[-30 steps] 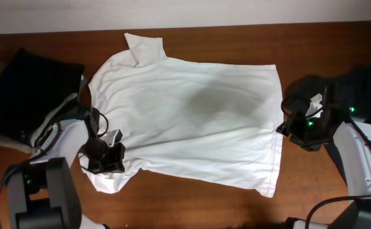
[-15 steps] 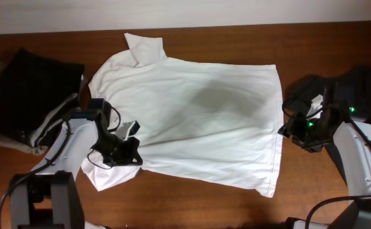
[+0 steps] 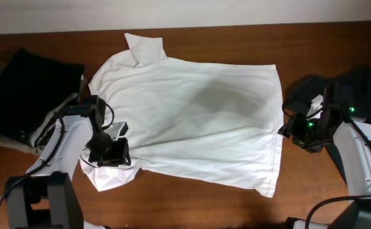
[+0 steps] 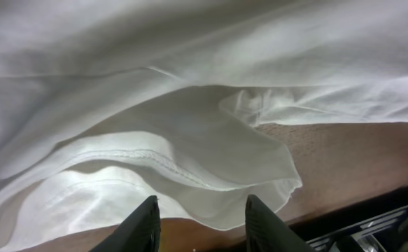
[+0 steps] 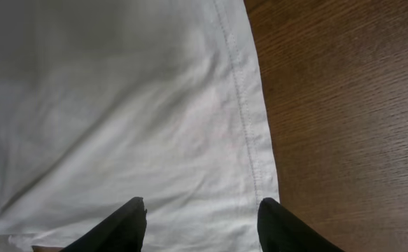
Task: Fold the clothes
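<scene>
Wooden table [image 3: 204, 207], white shirt [image 3: 198, 121] beneath my released left pincer [image 4: 201, 203] and right pincer [image 5: 202, 206]; dark cloth [image 3: 366, 79] behind the right, half-hidden.

the shirt [image 3: 191, 121] lies spread on the table [image 3: 185, 207], a folded garment [image 3: 26, 95] to its left, left gripper [image 3: 112, 156] over its near-left sleeve, right gripper [image 3: 287, 127] at its right hem.

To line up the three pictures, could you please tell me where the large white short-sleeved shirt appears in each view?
Overhead: the white short-sleeved shirt lies spread across the middle.
Left wrist: the shirt, rumpled, fills most of the picture.
Right wrist: the shirt covers the left, stitched hem running down.
Shared landmark: the brown wooden table, bare beside the shirt's edge everywhere.
</scene>
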`<action>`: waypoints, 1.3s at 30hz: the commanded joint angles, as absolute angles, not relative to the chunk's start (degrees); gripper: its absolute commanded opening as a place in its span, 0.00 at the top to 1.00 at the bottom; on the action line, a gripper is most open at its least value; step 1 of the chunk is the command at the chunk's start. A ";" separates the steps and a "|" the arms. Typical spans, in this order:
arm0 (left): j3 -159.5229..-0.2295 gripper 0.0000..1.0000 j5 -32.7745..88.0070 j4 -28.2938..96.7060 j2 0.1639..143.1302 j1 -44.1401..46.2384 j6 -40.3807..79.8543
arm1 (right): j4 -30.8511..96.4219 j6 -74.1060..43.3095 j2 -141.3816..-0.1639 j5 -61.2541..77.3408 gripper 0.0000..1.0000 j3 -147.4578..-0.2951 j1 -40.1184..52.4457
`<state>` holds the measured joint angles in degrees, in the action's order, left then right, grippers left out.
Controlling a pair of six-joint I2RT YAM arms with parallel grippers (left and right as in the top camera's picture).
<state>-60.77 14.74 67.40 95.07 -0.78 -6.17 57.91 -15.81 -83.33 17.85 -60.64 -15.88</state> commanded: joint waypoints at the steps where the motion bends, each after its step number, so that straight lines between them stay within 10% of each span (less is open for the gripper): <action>1: -61.63 0.57 14.79 68.47 94.04 0.78 -6.11 | 58.11 -15.25 -83.74 17.28 0.44 -60.93 -15.73; 12: -59.51 0.54 14.06 63.61 94.06 6.02 -6.11 | 58.11 -15.25 -83.74 17.26 0.44 -60.93 -15.73; 15: -57.60 0.74 15.18 62.26 94.06 6.02 -6.09 | 58.57 -15.25 -83.74 15.57 0.44 -60.90 -15.73; 27: -58.43 0.47 1.91 65.41 90.61 -2.68 4.58 | 59.75 -15.25 -83.74 14.72 0.44 -60.31 -15.73; 39: -58.04 0.58 4.64 62.15 91.39 -13.39 1.21 | 60.66 -15.22 -83.74 14.31 0.43 -60.31 -15.73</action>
<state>-58.04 2.76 62.24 91.68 -13.26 2.63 60.47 -15.79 -83.37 15.64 -60.62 -15.88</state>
